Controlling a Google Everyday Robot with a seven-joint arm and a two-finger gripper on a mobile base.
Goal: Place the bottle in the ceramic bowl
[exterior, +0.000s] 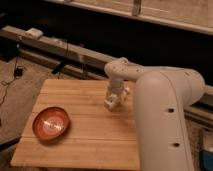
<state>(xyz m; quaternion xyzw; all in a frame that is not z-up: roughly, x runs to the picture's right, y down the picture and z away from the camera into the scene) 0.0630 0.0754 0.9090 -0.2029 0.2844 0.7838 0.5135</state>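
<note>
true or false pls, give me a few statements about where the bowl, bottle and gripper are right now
1. The ceramic bowl sits upright on the left front part of the wooden table. True.
2. The bottle lies inside the ceramic bowl. False: it is at the gripper, over the right part of the table, well apart from the bowl.
3. The gripper hangs directly above the ceramic bowl. False: it is off to the bowl's right and farther back.
4. The ceramic bowl has nothing visible in it. True.
5. The ceramic bowl is tipped onto its side. False: it rests flat with its opening up.
</note>
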